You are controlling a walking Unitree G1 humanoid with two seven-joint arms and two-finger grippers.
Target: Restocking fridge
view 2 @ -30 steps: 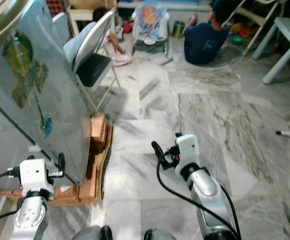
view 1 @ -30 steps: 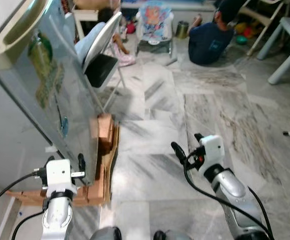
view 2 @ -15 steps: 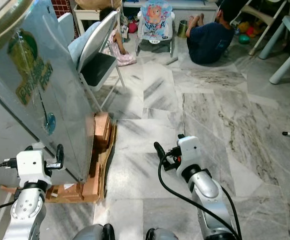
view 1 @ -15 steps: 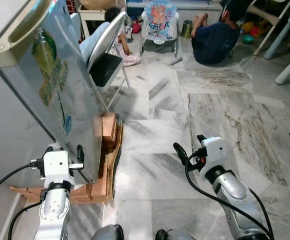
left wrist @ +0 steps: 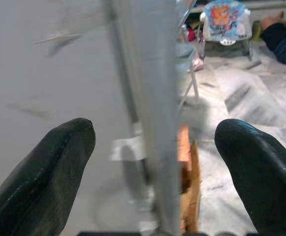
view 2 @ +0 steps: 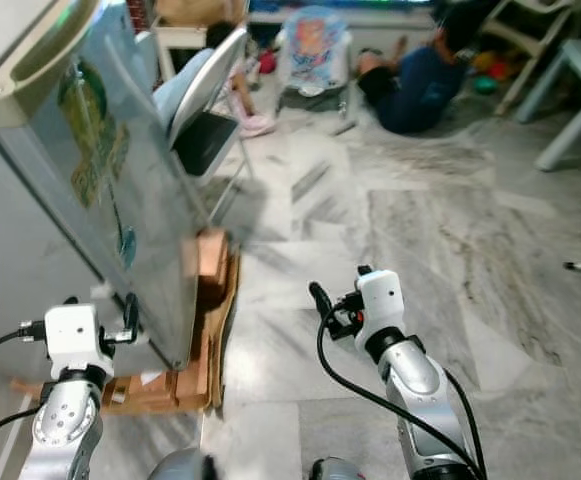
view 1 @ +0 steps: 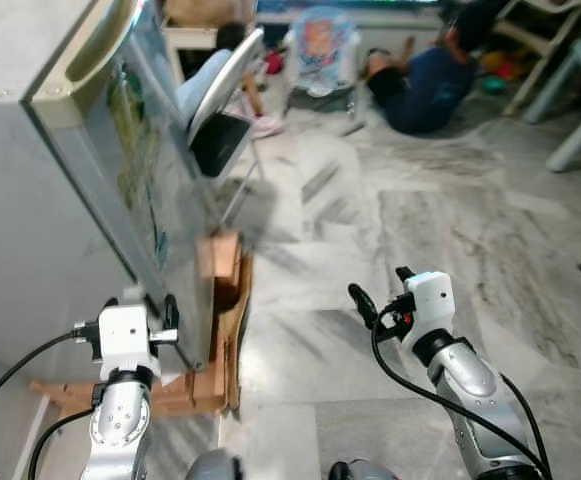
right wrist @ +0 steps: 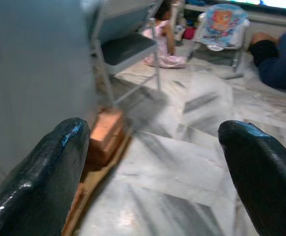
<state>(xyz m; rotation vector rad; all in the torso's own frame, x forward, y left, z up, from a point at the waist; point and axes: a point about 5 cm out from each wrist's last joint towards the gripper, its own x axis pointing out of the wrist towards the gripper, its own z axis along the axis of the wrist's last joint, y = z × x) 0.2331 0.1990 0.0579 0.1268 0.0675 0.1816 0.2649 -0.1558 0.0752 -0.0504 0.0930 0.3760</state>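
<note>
The grey fridge (view 1: 30, 230) stands at my left, its door (view 1: 140, 190) shut and carrying a green sticker. My left gripper (view 1: 142, 305) is at the door's lower corner. In the left wrist view the door's edge (left wrist: 147, 98) runs between the two fingers, and the left gripper (left wrist: 157, 132) is open wide, its pads apart from the edge. My right gripper (view 1: 378, 288) hangs open over the marble floor to the right of the fridge, with nothing between its fingers (right wrist: 44, 172).
Wooden blocks and cardboard (view 1: 220, 290) lie under the fridge's front. A folding chair (view 1: 220, 110) stands just past the door. Farther back are a baby bouncer (view 1: 320, 45), a person sitting on the floor (view 1: 430, 85) and a white table (view 1: 580, 100). The marble floor (view 1: 420, 220) lies between.
The camera has shifted and the picture is blurred. The fridge door now looks narrower and more edge-on. Both grippers keep their places, the left still at the door's lower corner.
</note>
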